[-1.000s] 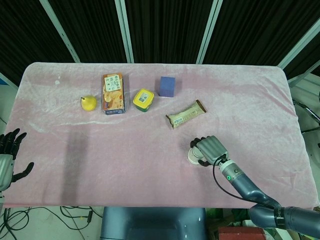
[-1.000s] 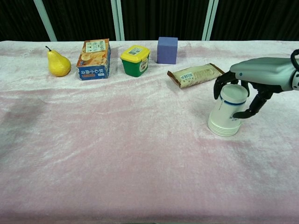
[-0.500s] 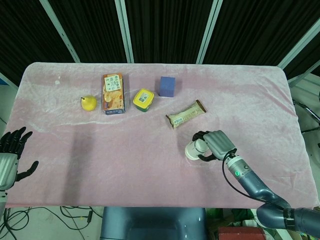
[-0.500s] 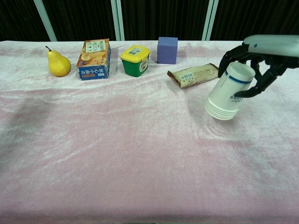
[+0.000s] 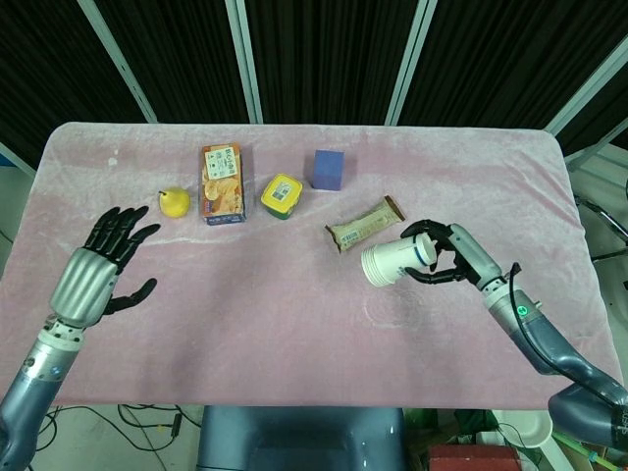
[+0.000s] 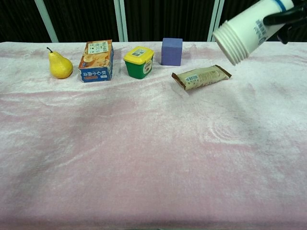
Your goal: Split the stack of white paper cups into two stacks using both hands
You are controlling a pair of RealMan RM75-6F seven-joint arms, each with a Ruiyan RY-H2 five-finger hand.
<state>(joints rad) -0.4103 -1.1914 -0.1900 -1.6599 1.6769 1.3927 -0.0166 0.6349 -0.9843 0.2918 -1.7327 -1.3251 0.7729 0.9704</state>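
Right hand (image 5: 453,257) grips cups (image 5: 392,262) aloft, tilted; left hand (image 5: 98,267) spread, empty; light, crushable, nested tight: take rim end gently

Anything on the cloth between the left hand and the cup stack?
No. In the head view the stretch from the left hand to the cup stack, held by the right hand, is bare pink cloth; the other items sit farther back.

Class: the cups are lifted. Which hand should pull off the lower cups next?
The left hand: it is open and free, while the right hand already grips the cup stack, rims pointing leftward.
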